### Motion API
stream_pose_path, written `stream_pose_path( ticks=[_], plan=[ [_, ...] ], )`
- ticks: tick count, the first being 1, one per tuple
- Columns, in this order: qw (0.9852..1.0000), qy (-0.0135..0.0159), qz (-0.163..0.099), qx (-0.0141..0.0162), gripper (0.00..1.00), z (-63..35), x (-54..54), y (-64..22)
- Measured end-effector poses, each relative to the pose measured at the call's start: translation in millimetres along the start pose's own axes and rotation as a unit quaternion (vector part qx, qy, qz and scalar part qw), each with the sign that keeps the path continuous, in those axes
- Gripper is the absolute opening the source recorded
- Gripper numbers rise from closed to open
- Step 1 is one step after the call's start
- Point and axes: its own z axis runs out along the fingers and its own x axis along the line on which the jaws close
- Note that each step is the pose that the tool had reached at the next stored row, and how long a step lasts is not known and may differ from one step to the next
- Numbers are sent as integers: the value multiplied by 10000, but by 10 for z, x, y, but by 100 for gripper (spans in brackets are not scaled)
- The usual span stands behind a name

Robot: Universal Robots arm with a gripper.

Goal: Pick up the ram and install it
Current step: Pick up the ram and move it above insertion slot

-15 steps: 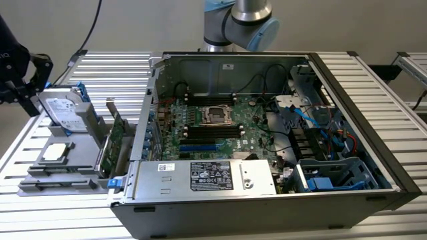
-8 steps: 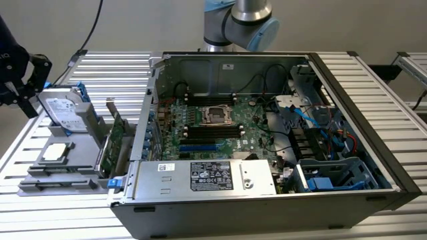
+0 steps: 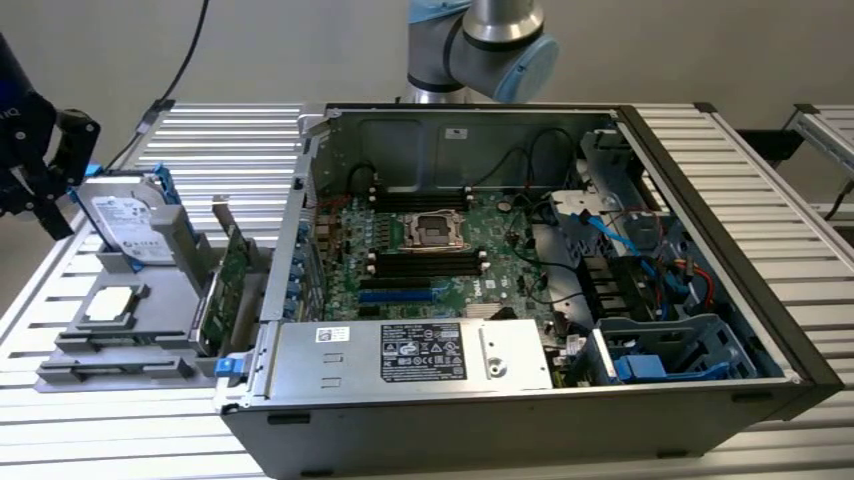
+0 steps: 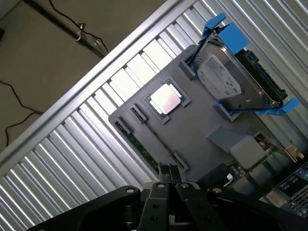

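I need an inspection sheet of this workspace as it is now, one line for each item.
Surface: slatted metal table carrying an open PC case and a grey holder.
Job's things: ram sits in the holder's slot, not held.
Clutter: CPU, hard drive and card in the holder.
Grippers: gripper shut, over the holder near the ram.
Cables: black cable behind the table; blue cable inside the case.
Surroundings: second table at the exterior view's right.

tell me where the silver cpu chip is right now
The cpu chip lies flat on the gray holder at the exterior view's left, outside the computer case, just on the camera side of the upright hard drive.
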Motion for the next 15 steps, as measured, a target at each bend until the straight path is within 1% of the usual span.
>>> stream_pose_path(
  ticks=[2,4,8,10,12,15],
  plan=[
    [9998,19,-180,-1,11,7,-1,0],
    [9994,30,-357,5,11,15,-1,0],
    [9974,43,-723,26,11,34,-2,-1],
    [9959,49,-899,37,11,42,-3,-2],
    [9941,55,-1086,48,11,51,-3,-2],
    [9908,65,-1353,64,11,63,-4,-2]
  ],
)
